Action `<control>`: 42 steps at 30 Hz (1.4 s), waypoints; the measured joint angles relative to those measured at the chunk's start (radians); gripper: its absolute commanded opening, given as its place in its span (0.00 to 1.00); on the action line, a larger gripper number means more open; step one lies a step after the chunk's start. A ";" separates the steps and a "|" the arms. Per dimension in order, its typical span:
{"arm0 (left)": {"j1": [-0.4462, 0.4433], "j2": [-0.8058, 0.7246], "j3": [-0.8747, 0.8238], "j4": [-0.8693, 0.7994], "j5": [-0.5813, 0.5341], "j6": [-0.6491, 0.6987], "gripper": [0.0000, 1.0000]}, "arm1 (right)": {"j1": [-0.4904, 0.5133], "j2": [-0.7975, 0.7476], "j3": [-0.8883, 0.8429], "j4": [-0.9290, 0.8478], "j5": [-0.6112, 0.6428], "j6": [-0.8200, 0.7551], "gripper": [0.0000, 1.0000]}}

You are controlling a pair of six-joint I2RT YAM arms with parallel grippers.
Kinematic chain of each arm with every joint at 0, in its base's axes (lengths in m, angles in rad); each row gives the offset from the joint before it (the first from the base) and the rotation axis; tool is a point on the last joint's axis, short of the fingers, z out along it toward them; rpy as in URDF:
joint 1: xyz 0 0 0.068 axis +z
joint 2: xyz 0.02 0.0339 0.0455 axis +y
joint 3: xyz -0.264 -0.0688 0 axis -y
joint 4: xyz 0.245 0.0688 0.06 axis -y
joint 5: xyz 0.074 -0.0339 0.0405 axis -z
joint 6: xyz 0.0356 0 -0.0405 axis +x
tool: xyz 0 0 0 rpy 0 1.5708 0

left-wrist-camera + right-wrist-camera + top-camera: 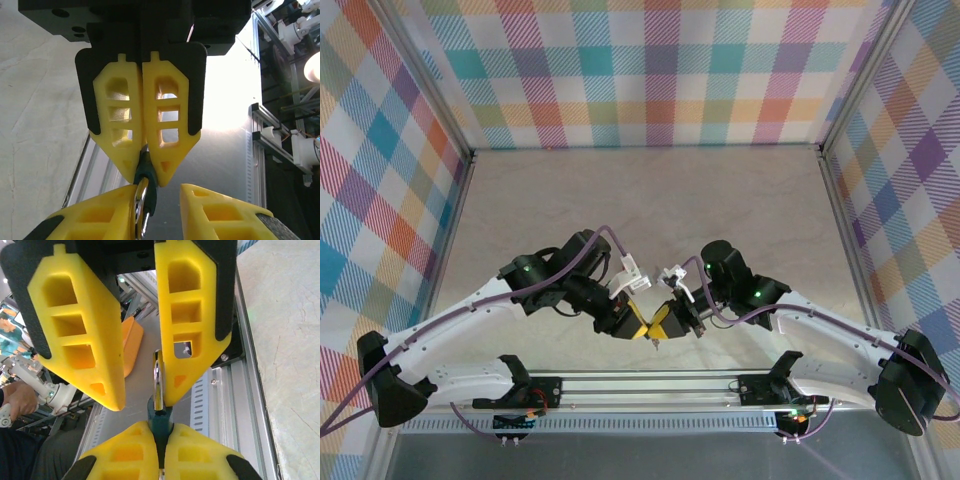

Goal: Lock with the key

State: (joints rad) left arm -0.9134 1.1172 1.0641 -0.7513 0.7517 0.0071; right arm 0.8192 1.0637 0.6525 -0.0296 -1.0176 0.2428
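Both grippers meet above the table's near edge, the left gripper point(637, 328) against the right gripper point(662, 324). The right gripper point(160, 427) is shut on a dark teal lock point(161, 419), whose chrome shackle point(158, 380) sticks out toward the left gripper point(141, 403). In the left wrist view the left gripper point(159, 192) stands open around the shackle point(141, 201). The shackle lies against one yellow finger and a clear gap separates it from the other. The right gripper point(149, 174) pinches the lock point(150, 184) from the side. A small metal tip point(657, 344) hangs below the fingers; I cannot tell whether it is the key.
The aluminium rail point(650, 385) carrying both arm bases runs just below the grippers. Checked cloth walls point(650, 70) close in the table on three sides. The beige table top point(650, 200) stretches behind the arms.
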 measured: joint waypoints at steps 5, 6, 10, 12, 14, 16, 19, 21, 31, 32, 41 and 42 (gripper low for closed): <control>-0.006 -0.035 0.016 -0.009 -0.056 0.013 0.39 | -0.002 0.002 0.009 0.035 0.018 0.000 0.00; -0.005 -0.044 0.017 -0.008 -0.065 0.016 0.41 | -0.002 0.002 0.011 0.040 0.022 0.000 0.00; 0.000 -0.076 0.018 -0.023 -0.121 0.013 0.40 | -0.003 0.002 0.021 0.078 0.031 0.000 0.00; 0.002 -0.085 0.017 -0.035 -0.162 0.012 0.41 | -0.003 0.002 0.035 0.098 0.030 0.000 0.00; 0.009 -0.094 0.013 -0.035 -0.196 0.008 0.41 | -0.003 0.002 0.047 0.113 0.032 0.000 0.00; 0.019 -0.108 0.012 -0.032 -0.224 0.004 0.41 | -0.007 0.004 0.049 0.120 0.034 0.000 0.00; 0.045 -0.134 0.011 -0.032 -0.247 -0.010 0.43 | -0.013 0.011 0.049 0.126 0.037 0.000 0.00; 0.063 -0.152 0.011 -0.031 -0.260 -0.014 0.52 | -0.014 0.014 0.049 0.128 0.037 0.000 0.00; 0.094 -0.150 0.013 -0.032 -0.193 -0.032 0.45 | -0.013 0.028 0.049 0.136 0.029 0.000 0.00; 0.095 -0.146 0.013 -0.031 -0.183 -0.036 0.43 | -0.013 0.028 0.049 0.135 0.029 0.000 0.00; 0.112 -0.141 0.033 -0.028 -0.138 -0.041 0.43 | -0.007 0.030 0.049 0.134 0.025 0.000 0.00; 0.114 -0.141 0.036 -0.026 -0.138 -0.042 0.40 | -0.006 0.031 0.049 0.134 0.025 0.000 0.00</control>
State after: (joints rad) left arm -0.7998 0.9760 1.1004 -0.7776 0.6132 -0.0345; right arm 0.8127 1.0946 0.7017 0.1047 -0.9928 0.2424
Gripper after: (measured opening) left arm 0.428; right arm 0.086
